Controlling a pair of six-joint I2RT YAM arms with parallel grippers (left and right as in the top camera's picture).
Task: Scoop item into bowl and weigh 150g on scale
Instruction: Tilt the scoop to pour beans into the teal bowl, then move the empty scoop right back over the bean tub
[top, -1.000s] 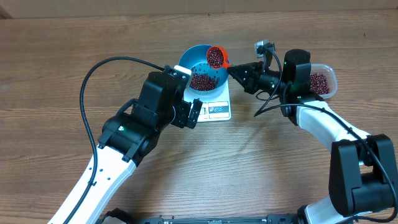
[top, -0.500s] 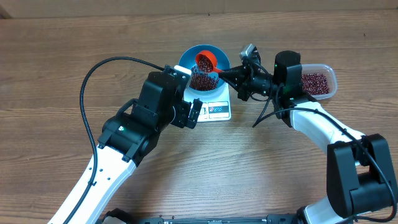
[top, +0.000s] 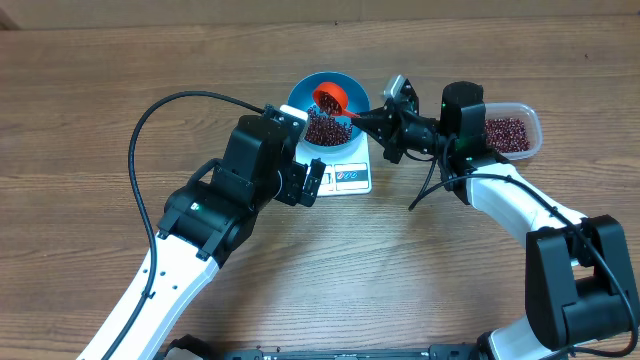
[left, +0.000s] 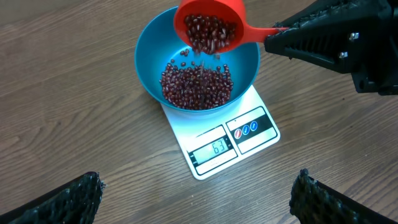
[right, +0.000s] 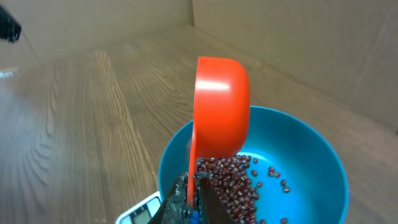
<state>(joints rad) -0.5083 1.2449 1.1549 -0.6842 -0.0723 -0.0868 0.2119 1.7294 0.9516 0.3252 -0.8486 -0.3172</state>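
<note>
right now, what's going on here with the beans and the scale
The right gripper holds an orange-red scoop by its handle, tipped over the blue bowl, and red-brown beans are spilling from it onto the heap inside. The bowl sits on the white scale, whose display is lit. The left gripper hangs open in front of the scale, holding nothing. More beans wait in the clear tub beside the right arm.
</note>
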